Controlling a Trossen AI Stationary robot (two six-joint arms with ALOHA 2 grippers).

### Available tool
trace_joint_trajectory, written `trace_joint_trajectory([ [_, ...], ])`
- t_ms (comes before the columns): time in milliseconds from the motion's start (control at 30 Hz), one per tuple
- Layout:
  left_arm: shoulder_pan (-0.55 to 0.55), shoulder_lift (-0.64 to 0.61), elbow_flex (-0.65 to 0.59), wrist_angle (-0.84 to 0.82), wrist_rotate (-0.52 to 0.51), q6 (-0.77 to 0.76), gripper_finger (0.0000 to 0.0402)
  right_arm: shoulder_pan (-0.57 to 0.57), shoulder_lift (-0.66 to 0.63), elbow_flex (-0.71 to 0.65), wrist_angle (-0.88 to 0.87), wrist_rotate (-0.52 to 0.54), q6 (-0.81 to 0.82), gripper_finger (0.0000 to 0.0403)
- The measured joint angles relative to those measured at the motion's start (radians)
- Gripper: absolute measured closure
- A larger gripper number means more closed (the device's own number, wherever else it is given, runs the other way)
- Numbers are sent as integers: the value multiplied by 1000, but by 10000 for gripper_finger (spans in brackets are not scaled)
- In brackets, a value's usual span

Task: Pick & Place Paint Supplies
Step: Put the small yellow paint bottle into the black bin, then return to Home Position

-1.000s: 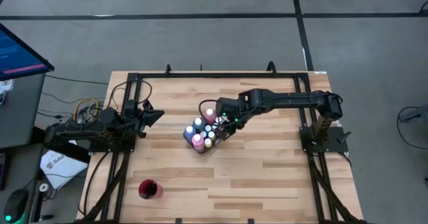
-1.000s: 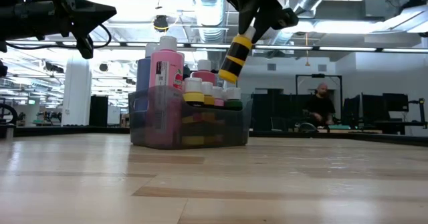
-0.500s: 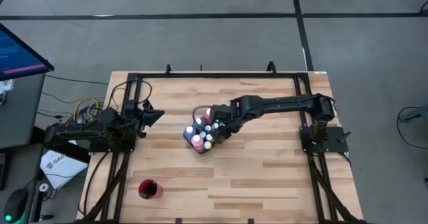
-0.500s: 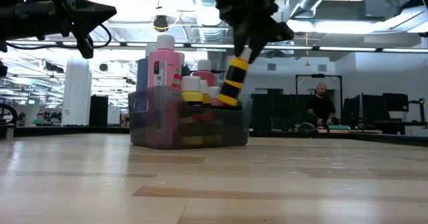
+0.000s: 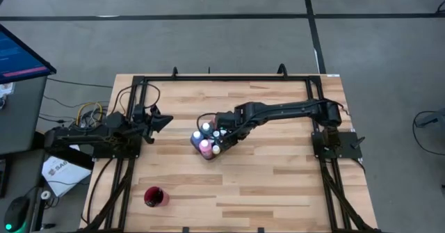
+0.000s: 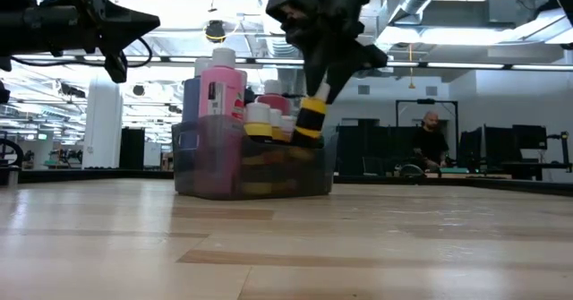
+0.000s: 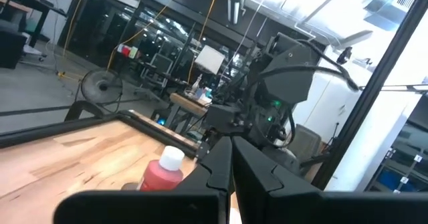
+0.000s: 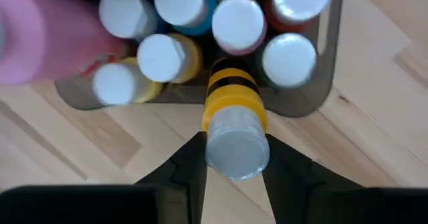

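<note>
A yellow-and-black striped paint bottle (image 8: 233, 93) with a pale cap hangs from my right gripper (image 8: 235, 150), which is shut on it. Its lower end is at the edge of a grey see-through container (image 6: 251, 164) that holds several paint bottles, among them a tall pink one (image 6: 222, 87). In the high view my right gripper (image 5: 227, 131) is over that container (image 5: 197, 144) at the table's middle. My left gripper (image 5: 158, 120) is shut and raised at the table's left, holding nothing. No paintbrushes show. My right gripper pinches the striped bottle at its cap end (image 8: 237, 158) between its two fingers (image 8: 191, 162), one on each side. The fingers come from above, pointing steeply down. The bottle hangs below them, slightly tilted, with its lower end (image 6: 309, 135) at the container's rim among the other caps.
A red cup (image 5: 155, 196) stands near the table's front left corner. A black frame (image 5: 229, 77) runs along the table's edges. In the low view a person (image 6: 431, 143) sits in the room beyond the table.
My right gripper has gone down and a little toward the table's left with the striped bottle. The bottle, earlier clear above the caps, has sunk until its lower end reaches the container's rim. It stays held, slightly tilted.
</note>
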Motion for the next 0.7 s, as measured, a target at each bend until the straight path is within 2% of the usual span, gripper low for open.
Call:
trace_joint_trajectory([
  [167, 0, 2, 0, -1, 1, 0, 398, 0, 27, -1, 17, 5, -8, 283],
  [433, 0, 9, 0, 9, 1, 0, 398, 0, 42, 2, 40, 4, -12, 230],
  [700, 0, 14, 0, 14, 2, 0, 398, -7, 26, 9, 39, 4, -49, 210],
])
